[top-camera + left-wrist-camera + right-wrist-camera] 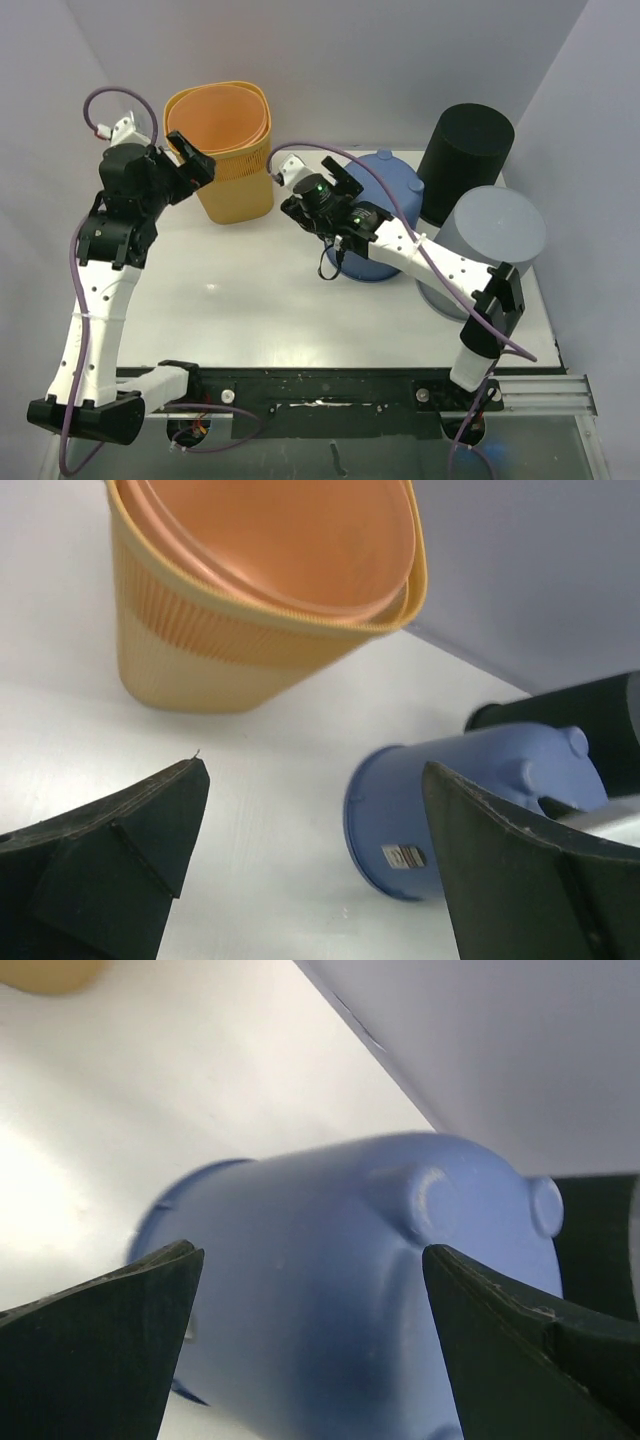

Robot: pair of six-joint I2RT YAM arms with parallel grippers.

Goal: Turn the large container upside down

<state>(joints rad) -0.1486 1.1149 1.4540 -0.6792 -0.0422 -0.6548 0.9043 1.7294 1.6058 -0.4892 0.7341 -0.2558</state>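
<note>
While the orange bin [235, 185] stands upright at 11 o'clock on the white table [250, 290], mouth up with a second orange liner nested inside it, the blue container [395, 175] sits just toward 1 o'clock of the table's middle. It rests mouth down, its stubby feet on top. The left gripper [190, 158] hangs at the bin's 9 o'clock side near the rim. Its jaws are spread wide and hold nothing; the left wrist view shows the bin ahead of the fingers, not between them. The right gripper [352, 198] hovers over the blue container's 9 o'clock edge, jaws likewise wide and empty. A black cylinder [465, 150] stands at 2 o'clock, a grey one [495, 235] at 3 o'clock, both just beside the blue container.
</note>
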